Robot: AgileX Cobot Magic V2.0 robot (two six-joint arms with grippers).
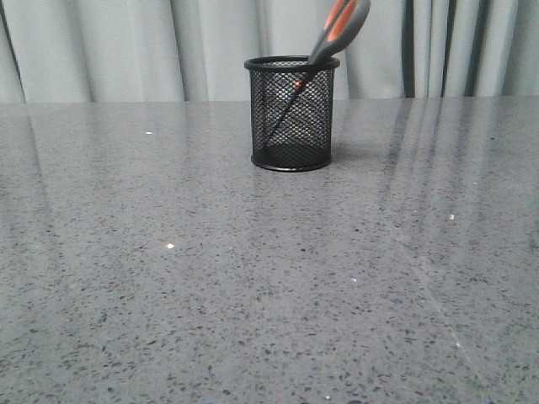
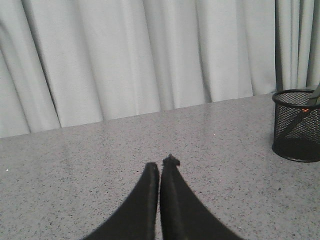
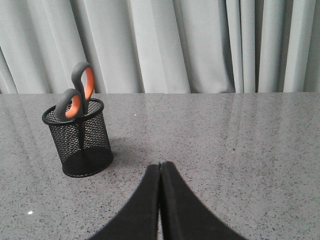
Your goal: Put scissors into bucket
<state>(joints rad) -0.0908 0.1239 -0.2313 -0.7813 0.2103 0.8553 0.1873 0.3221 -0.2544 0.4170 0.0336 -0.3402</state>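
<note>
The black wire-mesh bucket [image 1: 292,114] stands upright at the far middle of the grey table. The scissors [image 1: 338,29] stand in it, blades down, with the grey and orange handles leaning out over the rim to the right. Both also show in the right wrist view, the bucket [image 3: 80,139] with the scissors' handles [image 3: 75,102] sticking out. The left wrist view shows the bucket [image 2: 297,125] at its edge. My left gripper [image 2: 160,166] is shut and empty above the table. My right gripper [image 3: 160,165] is shut and empty, apart from the bucket. Neither arm shows in the front view.
The speckled grey table [image 1: 253,278] runs to a far edge just behind the bucket. Pale grey curtains [image 1: 126,42] hang behind it across the whole width.
</note>
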